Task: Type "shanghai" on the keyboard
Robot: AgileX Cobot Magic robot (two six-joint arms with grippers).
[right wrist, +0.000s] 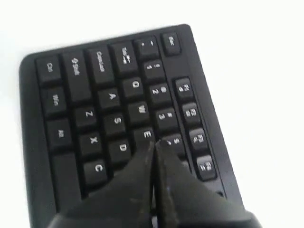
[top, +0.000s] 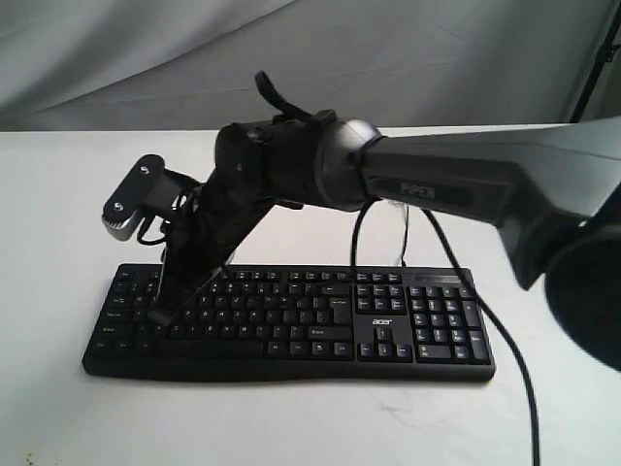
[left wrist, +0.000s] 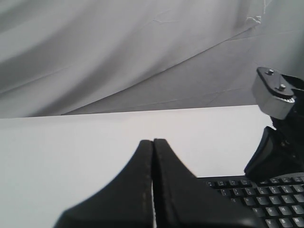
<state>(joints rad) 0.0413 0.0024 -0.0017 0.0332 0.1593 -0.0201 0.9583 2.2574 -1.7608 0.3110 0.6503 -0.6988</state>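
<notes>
The black keyboard [top: 291, 316] lies flat on the white worktop [top: 310, 427], long side across the exterior view, number pad at the right end and an "acer" logo beside the arrow keys. A grey cloth [top: 146, 58] hangs behind the worktop.

The right arm [top: 466, 189] reaches in from the right, crosses above the keyboard and slopes down to its left part. The right end effector [top: 160, 313] has its two fingers pressed together with nothing between them. In the right wrist view the closed tip [right wrist: 154, 142] sits over the keyboard [right wrist: 95, 95] at the edge of the E key, next to D and the 4 key. Whether it presses a key or only hovers just above, I cannot tell. The camera [top: 134, 199] on this wrist sticks out to the left above the keys.

The left end effector [left wrist: 153, 141] is also closed and holds nothing. It is over bare worktop, apart from the keyboard [left wrist: 266, 199], whose corner shows beside it, with the right arm's camera [left wrist: 275, 92] above that corner.

A black cable [top: 524, 388] runs down over the number pad end and across the worktop.
</notes>
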